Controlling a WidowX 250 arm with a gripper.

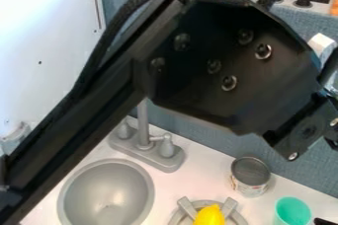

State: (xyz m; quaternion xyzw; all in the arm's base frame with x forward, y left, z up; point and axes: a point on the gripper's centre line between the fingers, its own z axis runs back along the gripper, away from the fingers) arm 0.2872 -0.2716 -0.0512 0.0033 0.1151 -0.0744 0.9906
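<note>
Green cup [292, 211] is what I judge nearest to my gripper, though I cannot tell whether the grip is released, clenched or grasping anything. The cup sits on the white worktop [198, 169], at the bottom and toward the right of my view, looking upright, mouth up, so its long axis seems to run straight up from the surface. My black arm [231, 66] crosses high over the sink side, and its outer joint [307, 130] is at the right; from that joint, the cup lies lower in my view and slightly left. A dark tip [323, 222] pokes in at the lower right corner, just beside the cup; I can't make out what it belongs to. Along the worktop's back edge, left of the cup and apart from it, stands an open tin can [251, 177]. Left of the cup, nearer the worktop's front, a yellow thing [209, 215] rests between two raised grey bars [187, 206]. Farther left are the grey faucet [144, 137] and round sink basin [105, 194].
</note>
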